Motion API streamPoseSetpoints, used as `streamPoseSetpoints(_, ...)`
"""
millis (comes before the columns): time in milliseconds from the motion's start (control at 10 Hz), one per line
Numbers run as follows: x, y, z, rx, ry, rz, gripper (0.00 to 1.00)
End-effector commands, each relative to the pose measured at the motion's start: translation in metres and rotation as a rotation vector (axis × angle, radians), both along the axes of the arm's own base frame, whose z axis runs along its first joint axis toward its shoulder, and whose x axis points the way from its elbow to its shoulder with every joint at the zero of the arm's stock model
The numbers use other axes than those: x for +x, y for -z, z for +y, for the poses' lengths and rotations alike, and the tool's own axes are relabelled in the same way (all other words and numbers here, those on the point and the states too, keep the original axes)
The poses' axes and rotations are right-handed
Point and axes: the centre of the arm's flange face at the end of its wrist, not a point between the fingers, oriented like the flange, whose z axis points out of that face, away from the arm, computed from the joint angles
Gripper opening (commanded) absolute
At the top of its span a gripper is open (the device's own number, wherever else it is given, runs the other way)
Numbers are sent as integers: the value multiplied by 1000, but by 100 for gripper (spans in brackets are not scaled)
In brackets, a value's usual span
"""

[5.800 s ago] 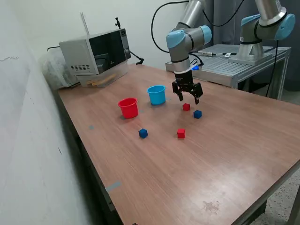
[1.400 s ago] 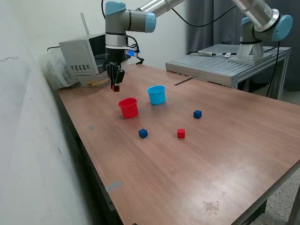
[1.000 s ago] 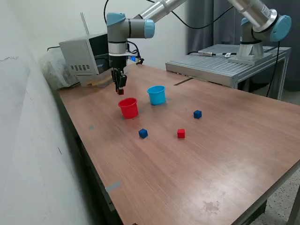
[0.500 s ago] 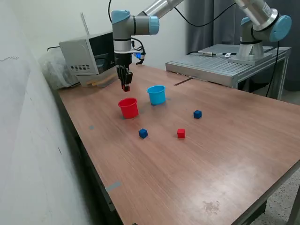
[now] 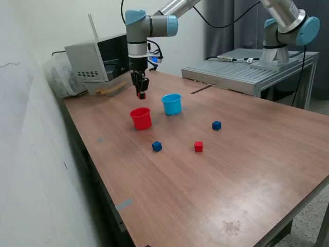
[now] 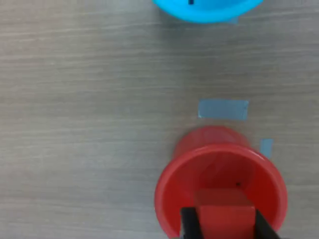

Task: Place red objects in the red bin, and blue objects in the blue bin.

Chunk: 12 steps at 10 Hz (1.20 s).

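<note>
My gripper (image 5: 140, 93) hangs above the red bin (image 5: 141, 118) and is shut on a small red cube (image 5: 141, 95). The wrist view shows that cube (image 6: 224, 215) clamped between the two dark fingers (image 6: 188, 224), over the open mouth of the red bin (image 6: 169, 184). The light blue bin (image 5: 171, 104) stands just to the exterior view's right of the red one, and its rim (image 6: 204, 12) shows in the wrist view. On the table lie another red cube (image 5: 198, 146) and two dark blue cubes (image 5: 157, 146) (image 5: 216, 125).
A microwave-like box (image 5: 103, 56) stands at the back of the wooden table (image 5: 221, 180). A second arm's base (image 5: 280, 41) sits on a metal bench at the exterior view's right. Blue tape marks (image 6: 223, 109) lie on the table beside the red bin.
The gripper has carried the red cube from the cluster of cubes over to the bins, and in the last second drifted toward the exterior view's right, ending above the red bin.
</note>
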Motion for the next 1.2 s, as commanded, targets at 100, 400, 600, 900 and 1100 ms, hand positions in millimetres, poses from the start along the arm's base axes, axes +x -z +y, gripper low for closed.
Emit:
streamPoseSetpoints(100,7,-8,-49,13,-59,-10,0)
streamPoseSetpoints(400,13,-7,-57,10,-67,-20,0)
streamPoseSetpoints(600,13,-7,-56,7,-66,-16,0)
streamPoseSetpoints(900,13,-7,-55,9,-69,-12,0)
streamPoseSetpoints(1100,12,-7,-53,10,-73,-11,0)
